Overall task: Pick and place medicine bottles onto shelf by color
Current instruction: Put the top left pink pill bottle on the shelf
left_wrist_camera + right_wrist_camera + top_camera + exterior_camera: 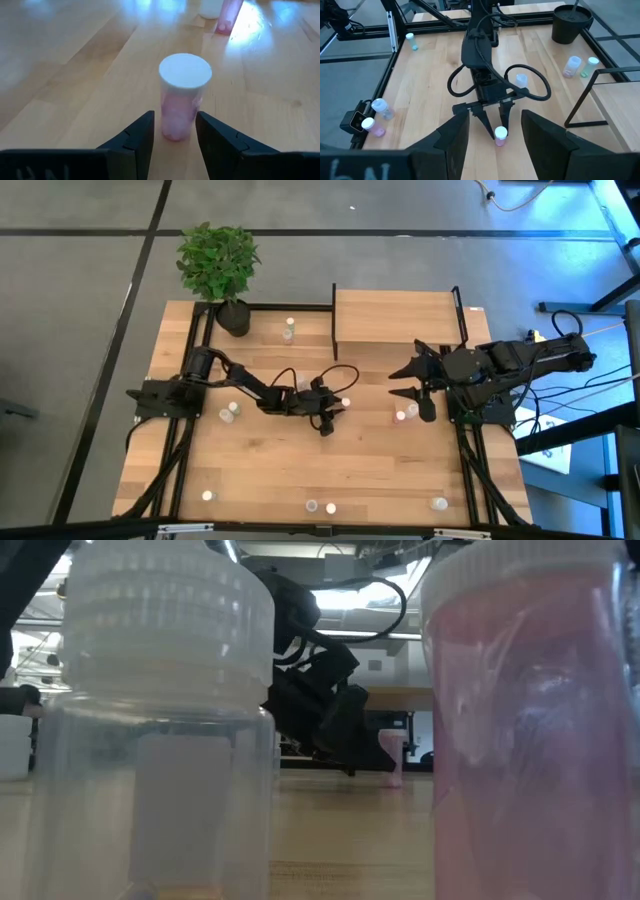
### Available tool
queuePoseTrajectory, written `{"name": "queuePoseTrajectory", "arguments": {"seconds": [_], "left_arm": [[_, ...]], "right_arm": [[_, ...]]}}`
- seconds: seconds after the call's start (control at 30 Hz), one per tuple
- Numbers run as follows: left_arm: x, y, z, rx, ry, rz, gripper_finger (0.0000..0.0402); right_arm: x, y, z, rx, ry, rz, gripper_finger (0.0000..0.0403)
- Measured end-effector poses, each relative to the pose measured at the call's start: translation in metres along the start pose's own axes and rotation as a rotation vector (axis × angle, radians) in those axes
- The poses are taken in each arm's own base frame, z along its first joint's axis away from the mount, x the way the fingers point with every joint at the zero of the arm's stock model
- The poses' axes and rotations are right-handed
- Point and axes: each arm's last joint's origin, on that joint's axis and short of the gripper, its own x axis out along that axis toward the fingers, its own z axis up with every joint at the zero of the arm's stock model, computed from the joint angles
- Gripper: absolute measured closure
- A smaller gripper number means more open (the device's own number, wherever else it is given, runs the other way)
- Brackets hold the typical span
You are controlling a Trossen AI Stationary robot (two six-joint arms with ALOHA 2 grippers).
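Note:
A small pink bottle with a white cap [182, 95] stands upright on the wooden tabletop near the middle, also seen in the high view [345, 401] and the right wrist view [500, 134]. My left gripper [175, 127] is open. Its two fingertips stand on either side of the bottle's lower part, with a gap showing on one side. My right gripper [410, 380] is open and empty, hovering right of centre in front of the light-wood shelf [398, 315]. Two more bottles [405, 413] stand just below it.
Other bottles stand scattered on the table: by the shelf [288, 330], at the left [230, 410] and along the near edge [320, 506]. Two of them fill the low view [150, 720]. A potted plant [218, 265] stands at the far left corner.

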Motion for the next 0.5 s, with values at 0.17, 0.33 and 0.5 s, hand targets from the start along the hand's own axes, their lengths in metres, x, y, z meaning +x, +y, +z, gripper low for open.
{"name": "queuePoseTrajectory", "arguments": {"seconds": [0.17,0.33,0.5], "left_arm": [[0.0001,-0.0002,0.0001,-0.002,0.004,-0.022,0.0263],[0.0002,0.0,0.0007,-0.006,-0.003,-0.022,0.0263],[0.0001,-0.0005,0.0006,-0.006,-0.002,-0.027,0.0263]], "right_arm": [[0.0,0.0,0.0,0.001,0.0,0.0,0.0221],[0.0,0.0,0.0,0.003,0.0,0.0,0.0221],[0.0,0.0,0.0,0.003,0.0,0.0,0.0221]]}}
